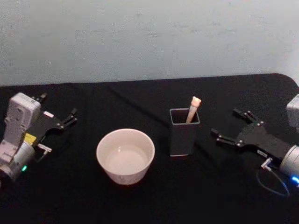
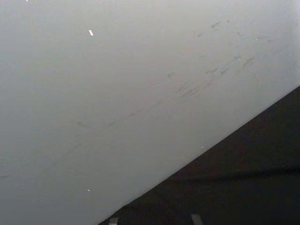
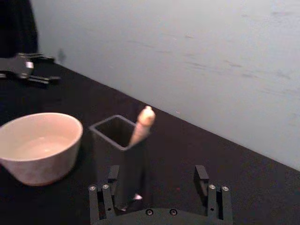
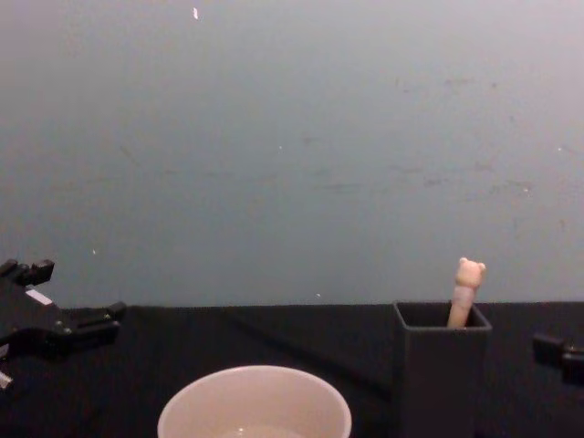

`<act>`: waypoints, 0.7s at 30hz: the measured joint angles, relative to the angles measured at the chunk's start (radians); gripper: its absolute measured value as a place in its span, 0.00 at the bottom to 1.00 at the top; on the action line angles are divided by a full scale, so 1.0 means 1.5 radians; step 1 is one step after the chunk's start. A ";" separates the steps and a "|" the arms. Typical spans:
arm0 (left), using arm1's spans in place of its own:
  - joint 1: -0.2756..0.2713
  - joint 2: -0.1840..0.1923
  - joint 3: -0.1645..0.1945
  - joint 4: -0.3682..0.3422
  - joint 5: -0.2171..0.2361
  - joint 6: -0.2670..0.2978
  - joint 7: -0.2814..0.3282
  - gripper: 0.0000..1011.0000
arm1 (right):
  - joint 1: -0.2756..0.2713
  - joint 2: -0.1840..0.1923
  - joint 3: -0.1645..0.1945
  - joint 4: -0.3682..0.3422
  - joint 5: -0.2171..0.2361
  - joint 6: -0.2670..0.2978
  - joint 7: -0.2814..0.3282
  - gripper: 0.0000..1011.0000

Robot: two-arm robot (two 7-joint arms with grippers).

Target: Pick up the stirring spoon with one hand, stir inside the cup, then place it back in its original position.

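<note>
Right hand [image 3: 157,172], foreground, faces the dark holder [image 3: 117,150] just ahead of it, in which the stirring spoon [image 3: 142,124] is stood, only its handle exposed. The handle is best pinched squarely from the side and drawn straight up, clear of the holder walls. Fingers are spread wide; nothing is held or touched. The cup [image 3: 40,145] lies to the left of the holder; the left hand [image 1: 58,106] is parked past it, fingers apart.

The table [image 1: 70,196] in front of me is black all over, right up to its far edge. Two things stand directly on it: the cream-white cup [image 1: 125,155], upright and a little to my left of centre, and the dark grey square holder [image 1: 184,133] just to the cup's right (near, not touching), set slightly farther back.
</note>
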 joint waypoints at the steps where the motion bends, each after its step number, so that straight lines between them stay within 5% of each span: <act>1: 0.000 0.000 0.000 0.000 0.000 0.000 0.000 0.99 | -0.001 0.000 0.000 -0.002 0.002 -0.004 0.010 0.99; 21: 0.000 0.000 0.000 0.000 0.000 0.000 0.000 0.99 | 0.058 -0.068 -0.005 0.041 -0.001 0.016 0.061 0.99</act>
